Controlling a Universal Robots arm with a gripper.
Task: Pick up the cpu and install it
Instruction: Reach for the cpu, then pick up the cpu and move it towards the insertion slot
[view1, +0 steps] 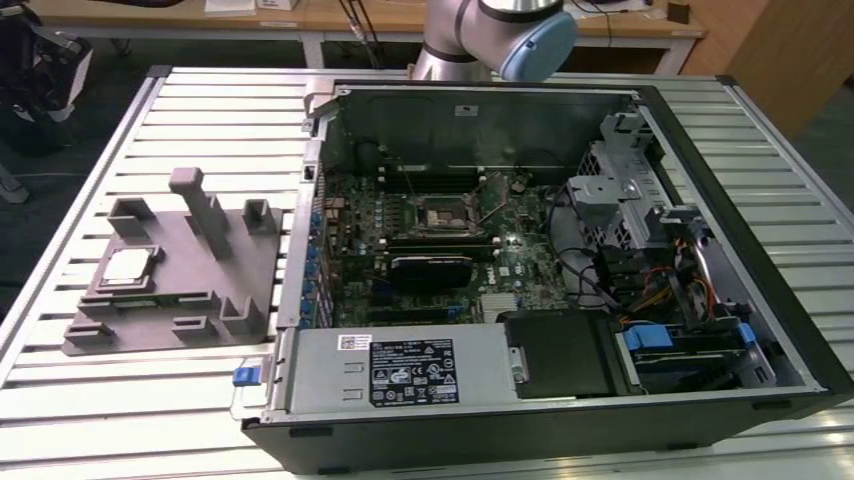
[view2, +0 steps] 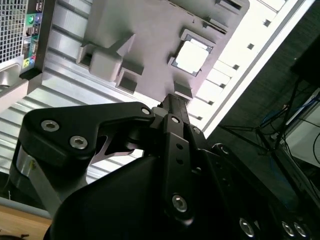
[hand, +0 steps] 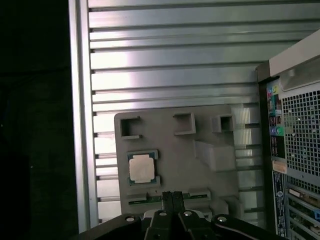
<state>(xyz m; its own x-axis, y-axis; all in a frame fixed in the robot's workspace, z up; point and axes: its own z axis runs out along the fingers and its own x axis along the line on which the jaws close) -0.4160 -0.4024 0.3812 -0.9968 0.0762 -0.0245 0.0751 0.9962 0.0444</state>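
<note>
CPU (view1: 130, 266) position: seated flat, pale metal top upward, in a shallow square recess of the grey fixture (view1: 200, 275). The fixture stands on the slatted table (view1: 200, 110), just beside the open computer case (view1: 534, 430), at the exterior view's left. The recess appears intended to fix the chip's location and orientation so that it can be approached from above. The fixture's upright blocks stand clear of the recess. The destination, the dark socket (view1: 442, 212) on the motherboard, lies inside the case, well apart from the chip, and appears unoccupied. Gripper (hand: 172, 195) state: in both wrist views the two fingers are pressed together with nothing between them. Both wrist views look past the fingertips onto the fixture, which places the gripper over it, near the recess but apart from the chip. The pick is not yet made.
</note>
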